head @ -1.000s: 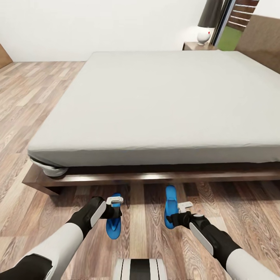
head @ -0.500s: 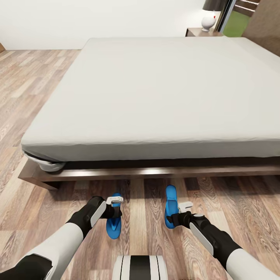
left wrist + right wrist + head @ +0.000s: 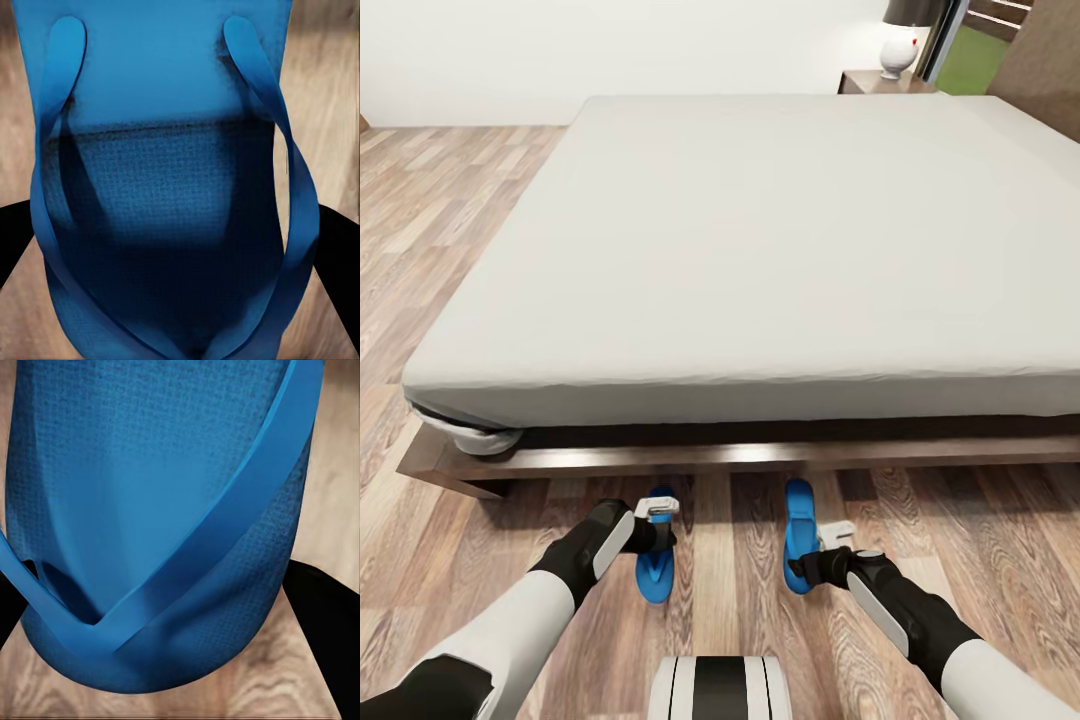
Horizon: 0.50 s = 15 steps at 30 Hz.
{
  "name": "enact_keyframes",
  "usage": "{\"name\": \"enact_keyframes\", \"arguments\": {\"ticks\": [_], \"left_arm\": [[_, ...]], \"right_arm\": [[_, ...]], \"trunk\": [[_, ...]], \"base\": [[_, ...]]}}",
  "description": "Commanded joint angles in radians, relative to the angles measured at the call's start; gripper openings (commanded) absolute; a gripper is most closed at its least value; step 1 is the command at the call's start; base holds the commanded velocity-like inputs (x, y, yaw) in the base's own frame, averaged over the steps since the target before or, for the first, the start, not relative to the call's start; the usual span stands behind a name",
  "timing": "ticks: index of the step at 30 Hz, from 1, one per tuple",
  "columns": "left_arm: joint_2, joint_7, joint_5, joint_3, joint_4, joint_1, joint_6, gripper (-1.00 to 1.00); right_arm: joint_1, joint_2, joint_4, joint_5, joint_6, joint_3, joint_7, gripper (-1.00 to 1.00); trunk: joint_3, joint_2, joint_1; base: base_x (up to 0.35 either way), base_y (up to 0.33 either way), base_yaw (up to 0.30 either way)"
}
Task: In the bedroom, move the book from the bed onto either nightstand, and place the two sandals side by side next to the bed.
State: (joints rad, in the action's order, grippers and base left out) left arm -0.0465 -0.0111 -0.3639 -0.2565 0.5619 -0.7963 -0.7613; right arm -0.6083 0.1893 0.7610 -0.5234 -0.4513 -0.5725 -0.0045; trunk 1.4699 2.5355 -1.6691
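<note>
Left tool (image 3: 657, 514) and right tool (image 3: 832, 540), each at a bright blue flat-soled flip-flop low over the brown wood-plank floor (image 3: 980, 540). In both wrist views dark fingers flank the sole on either side, so each tool appears closed on its sandal; whether the soles touch the planks cannot be told. The left blue flip-flop (image 3: 654, 570) and the right blue flip-flop (image 3: 797, 530) lie roughly parallel, toes away from the dark brown wooden frame of the low bed (image 3: 660, 458), near each other but with a bare plank between them. The pale grey mattress (image 3: 760, 250) carries no book within the visible area. A dark brown nightstand (image 3: 865, 82) with a white lamp (image 3: 898, 52) stands at the far corner. Judged progress: sandals brought beside the bed, release and final alignment outstanding; the book's transfer cannot be confirmed here.
</note>
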Motion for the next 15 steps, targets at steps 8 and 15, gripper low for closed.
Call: {"name": "enact_keyframes", "arguments": {"ticks": [8,15], "left_arm": [[0.0,-0.001,-0.002,-0.003,0.009,0.0,-0.003,-1.0],[0.0,-0.001,-0.003,-0.003,0.009,0.0,-0.003,-1.0]], "right_arm": [[-0.001,0.0,0.007,0.001,-0.009,-0.009,0.001,-1.0],[-0.001,0.004,0.016,0.002,-0.009,-0.006,0.001,-1.0]], "trunk": [[0.032,0.002,-0.003],[0.059,0.004,-0.007]], "base": [[0.001,0.0,0.0],[0.0,0.0,0.0]]}}
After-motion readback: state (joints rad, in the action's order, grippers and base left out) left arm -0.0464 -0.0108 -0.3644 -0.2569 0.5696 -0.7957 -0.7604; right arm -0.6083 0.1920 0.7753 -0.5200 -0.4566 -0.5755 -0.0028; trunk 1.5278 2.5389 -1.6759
